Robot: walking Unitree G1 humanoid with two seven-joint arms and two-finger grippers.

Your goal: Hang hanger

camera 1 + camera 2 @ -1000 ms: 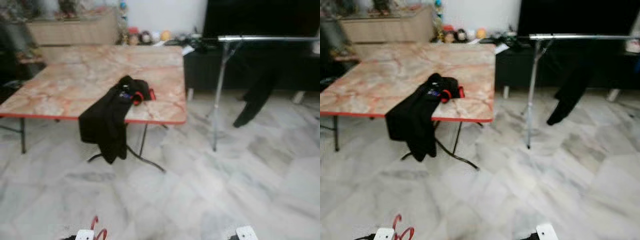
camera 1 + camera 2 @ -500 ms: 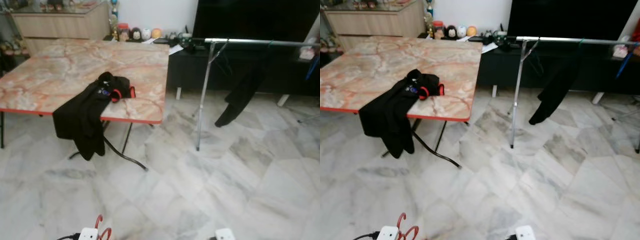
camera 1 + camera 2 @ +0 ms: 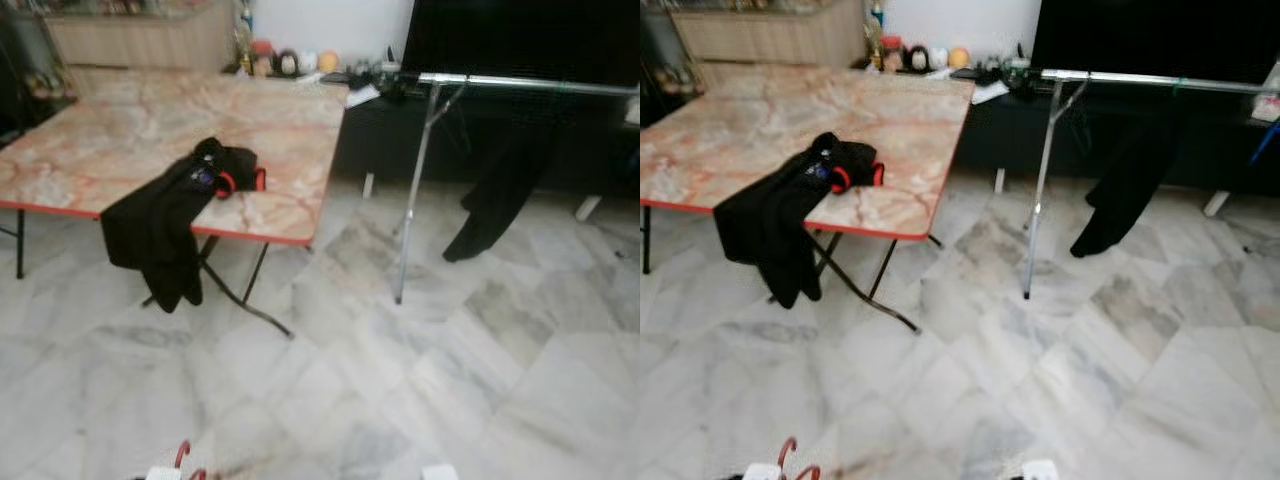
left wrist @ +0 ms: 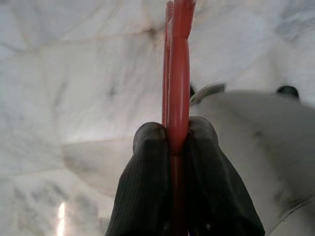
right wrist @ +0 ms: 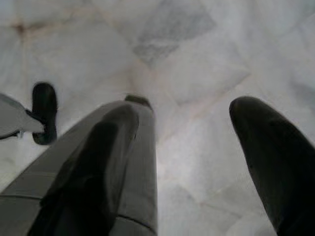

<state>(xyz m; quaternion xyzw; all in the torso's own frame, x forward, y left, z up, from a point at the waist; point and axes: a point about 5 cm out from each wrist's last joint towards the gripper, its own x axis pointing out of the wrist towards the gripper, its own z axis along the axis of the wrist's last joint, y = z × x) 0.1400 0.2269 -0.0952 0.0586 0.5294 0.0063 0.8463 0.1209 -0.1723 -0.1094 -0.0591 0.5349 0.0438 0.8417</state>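
Left hand [image 4: 178, 142] clenches a red hanger [image 4: 178, 73] cut off at top; right hand [image 5: 197, 142] released.

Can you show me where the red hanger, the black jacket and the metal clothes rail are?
red hanger [image 4: 178, 73]: left wrist view, its shaft.
black jacket [image 3: 155, 225]: left eye view, hanging part.
metal clothes rail [image 3: 1120, 78]: right eye view, top bar.

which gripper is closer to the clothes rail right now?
Right. The right gripper hangs open over the floor, on the clothes rail side. The left gripper, clamping the red hanger, is farther left.
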